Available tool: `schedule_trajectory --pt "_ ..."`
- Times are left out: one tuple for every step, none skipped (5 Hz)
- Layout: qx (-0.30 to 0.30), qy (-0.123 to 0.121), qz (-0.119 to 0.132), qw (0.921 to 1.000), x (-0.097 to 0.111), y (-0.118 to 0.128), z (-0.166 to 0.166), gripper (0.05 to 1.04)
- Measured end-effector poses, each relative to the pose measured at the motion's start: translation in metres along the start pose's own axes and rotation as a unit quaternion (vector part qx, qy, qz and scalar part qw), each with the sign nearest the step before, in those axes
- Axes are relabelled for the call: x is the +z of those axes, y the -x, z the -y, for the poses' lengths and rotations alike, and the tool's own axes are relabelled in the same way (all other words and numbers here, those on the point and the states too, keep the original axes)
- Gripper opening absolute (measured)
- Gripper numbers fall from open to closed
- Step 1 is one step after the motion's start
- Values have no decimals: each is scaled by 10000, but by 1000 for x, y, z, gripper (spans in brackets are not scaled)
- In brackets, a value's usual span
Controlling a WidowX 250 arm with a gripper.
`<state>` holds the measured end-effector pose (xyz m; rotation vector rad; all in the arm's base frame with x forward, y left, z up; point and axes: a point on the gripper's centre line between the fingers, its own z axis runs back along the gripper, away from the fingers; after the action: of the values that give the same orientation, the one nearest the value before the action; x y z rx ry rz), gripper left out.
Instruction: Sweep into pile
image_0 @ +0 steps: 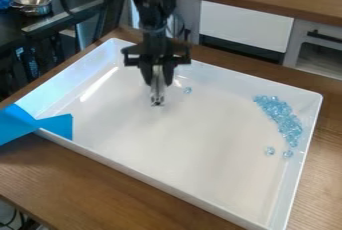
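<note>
The black gripper [157, 72] hangs down over the upper left part of a large white tray [180, 139], shut on a narrow pale tool [157, 86]. The tool points straight down, its lower end near the tray floor. Most of the light-blue clear pieces [279, 116] form a curved band near the tray's right wall. Two small clusters of pieces [270, 151] sit just below that band. A lone blue piece [188, 90] is on the tray floor, a little right of the tool.
Raised walls surround the tray on a wooden table [87, 179]. Bright blue tape [55, 125] covers its left corner. Behind are a metal bowl [31, 2] on a dark counter at upper left and a white cabinet [246, 26].
</note>
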<state>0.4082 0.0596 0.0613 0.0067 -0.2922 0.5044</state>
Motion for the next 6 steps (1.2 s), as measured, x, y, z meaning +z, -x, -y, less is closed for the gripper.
schedule_trajectory --pt "-92 -201 -61 9997 -7 2 -6 375" --pt "-242 -233 -29 9994 -8 7 4 375" --pt "-446 -144 -60 9989 -8 18 26 375" --pt "-476 -113 -74 9988 -13 27 44 375" --pt "-672 -114 -113 9976 -15 35 60 375" --pt "-677 -84 -222 9974 -16 44 78 375"
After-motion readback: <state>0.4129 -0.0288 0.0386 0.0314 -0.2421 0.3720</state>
